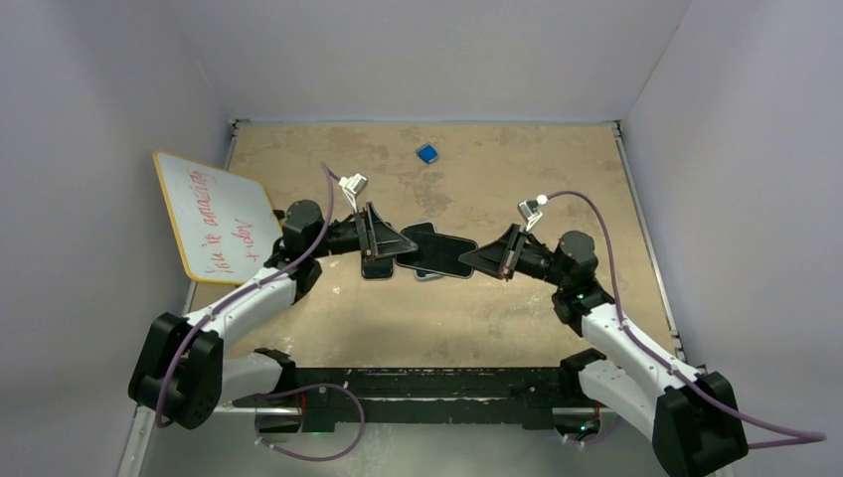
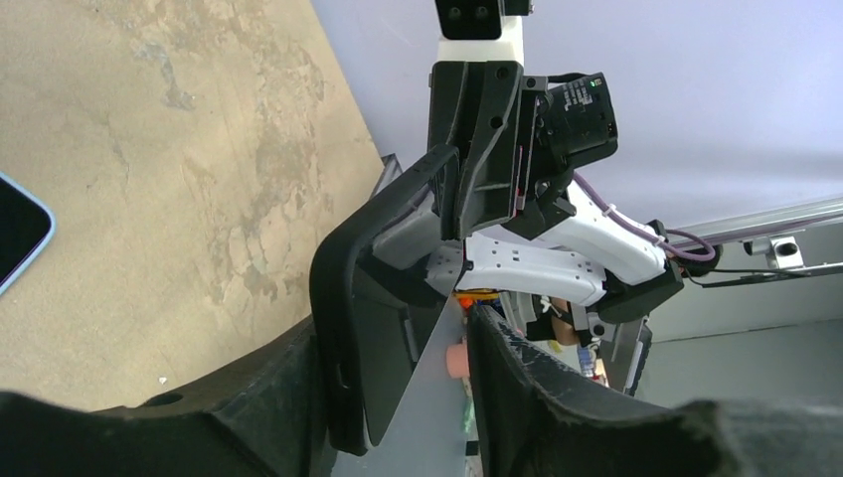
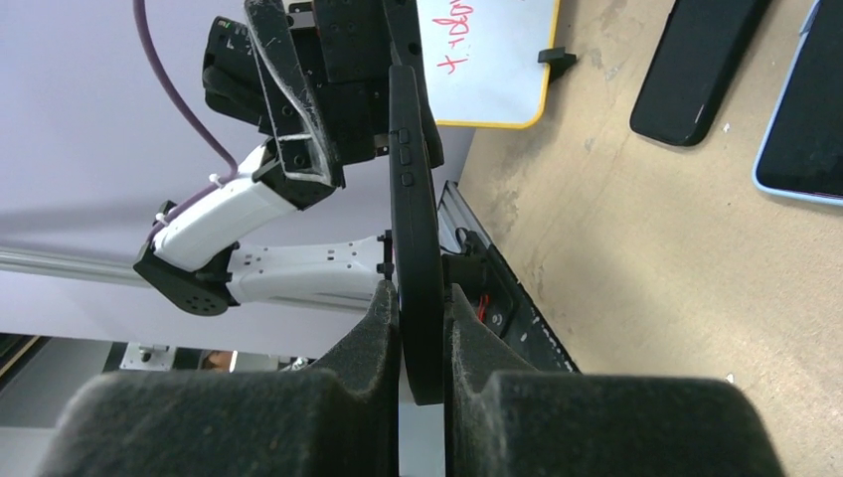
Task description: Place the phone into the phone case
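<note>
Two grippers are facing each other over the middle of the table (image 1: 517, 328). Right gripper (image 3: 421, 298): its jaws are pinching one end of the black phone case (image 3: 416, 199), which is showing edge-on in the right wrist view and is sitting at the centre of the overhead frame. Left gripper (image 2: 398, 338): its jaws are standing apart around the opposite end, and the case is resting against one finger with a gap to the other. The phone (image 3: 810, 99), rimmed in pale blue, is lying flat on the table outside the case, at the upper right of the right wrist frame, beside a black slab (image 3: 696, 70). A whiteboard (image 1: 214, 224) with red writing is sitting at the left of the overhead frame. A small blue object (image 1: 427, 153) is lying near the top centre.
</note>
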`<act>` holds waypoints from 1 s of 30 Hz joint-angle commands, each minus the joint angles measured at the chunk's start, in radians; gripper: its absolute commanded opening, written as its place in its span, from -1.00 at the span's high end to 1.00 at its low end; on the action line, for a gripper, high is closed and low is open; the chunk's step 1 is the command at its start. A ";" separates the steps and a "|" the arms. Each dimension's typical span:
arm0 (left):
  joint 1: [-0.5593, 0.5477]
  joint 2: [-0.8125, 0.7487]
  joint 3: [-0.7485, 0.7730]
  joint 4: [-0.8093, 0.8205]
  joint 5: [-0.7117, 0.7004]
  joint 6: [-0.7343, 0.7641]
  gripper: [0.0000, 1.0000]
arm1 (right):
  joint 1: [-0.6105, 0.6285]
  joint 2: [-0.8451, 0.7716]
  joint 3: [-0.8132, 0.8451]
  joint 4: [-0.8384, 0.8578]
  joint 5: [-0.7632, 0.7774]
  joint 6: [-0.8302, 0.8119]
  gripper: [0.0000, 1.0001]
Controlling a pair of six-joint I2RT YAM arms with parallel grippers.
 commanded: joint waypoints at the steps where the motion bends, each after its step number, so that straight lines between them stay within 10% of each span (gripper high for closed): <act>1: 0.000 0.015 -0.006 0.085 0.057 0.004 0.08 | 0.001 0.021 0.051 0.111 -0.046 -0.012 1.00; 6: 0.001 0.033 -0.058 0.249 0.046 -0.122 0.98 | 0.002 0.029 0.064 0.077 -0.065 -0.042 0.13; 20: 0.001 -0.004 -0.151 0.431 -0.102 -0.304 1.00 | 0.004 0.045 0.022 -0.013 -0.093 -0.141 -0.23; 25: 0.001 -0.036 -0.152 0.356 -0.135 -0.263 1.00 | 0.004 0.034 0.005 0.013 -0.071 -0.101 0.13; 30: 0.001 -0.043 -0.139 0.297 -0.138 -0.220 1.00 | 0.005 0.020 -0.013 0.101 -0.025 -0.037 1.00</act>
